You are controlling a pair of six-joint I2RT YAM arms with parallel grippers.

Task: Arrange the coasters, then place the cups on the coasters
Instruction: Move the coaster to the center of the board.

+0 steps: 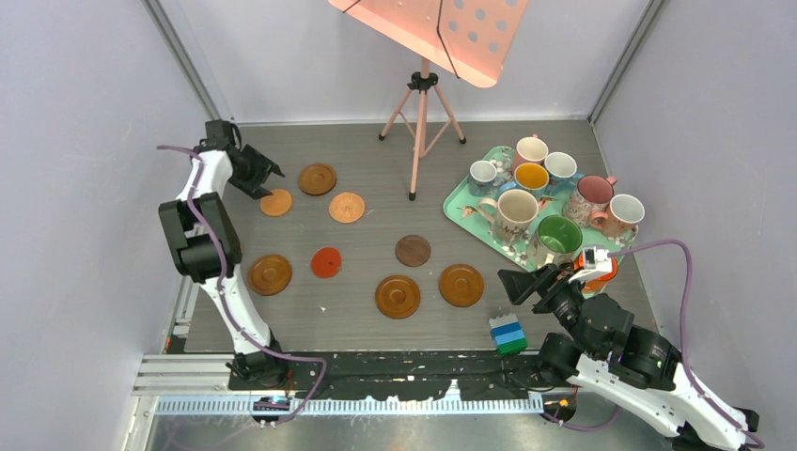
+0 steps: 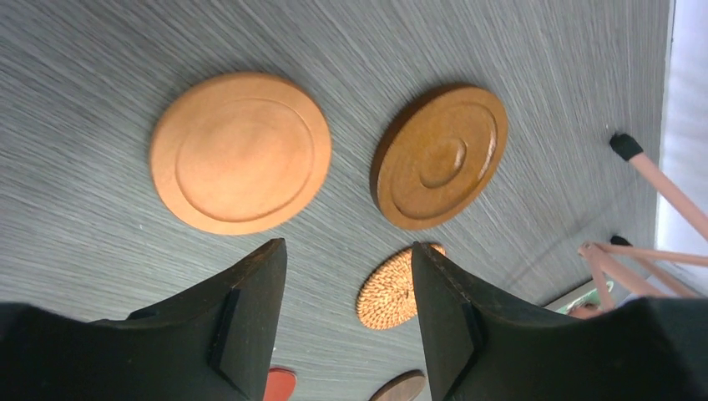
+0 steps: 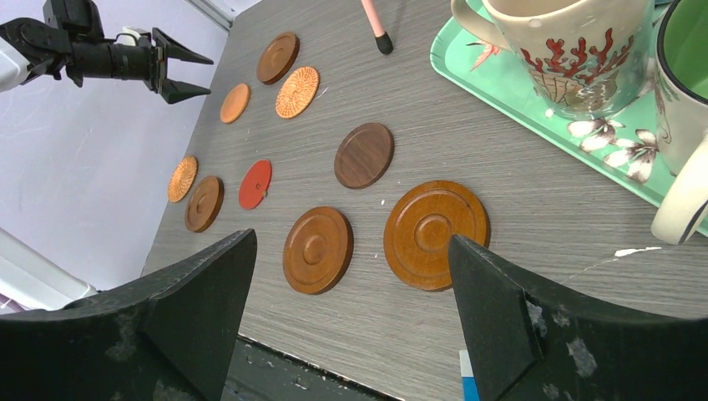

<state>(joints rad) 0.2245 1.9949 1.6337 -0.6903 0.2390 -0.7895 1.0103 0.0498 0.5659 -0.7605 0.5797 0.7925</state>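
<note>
While both pairs of fingers gape with nothing between them, the right gripper [image 1: 517,286] hovers beside the nearest coasters [image 1: 398,296] and the left gripper [image 2: 347,249] hangs over the far-left ones. The coasters lie spread across the table [image 1: 376,155], seemingly arranged. The cups [image 1: 517,209] all sit on the tray [image 1: 458,199], none yet placed.

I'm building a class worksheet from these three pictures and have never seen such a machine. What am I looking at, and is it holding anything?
Two robot arms are bolted at a table's near edge. One picture looks down from above. The other two come from a camera on each wrist, so dark fingers fill their lower part. Flat round coasters lie spread over the grey table, and mugs stand on a mint tray at the right. The left gripper and right gripper are both open and hold nothing.
</note>
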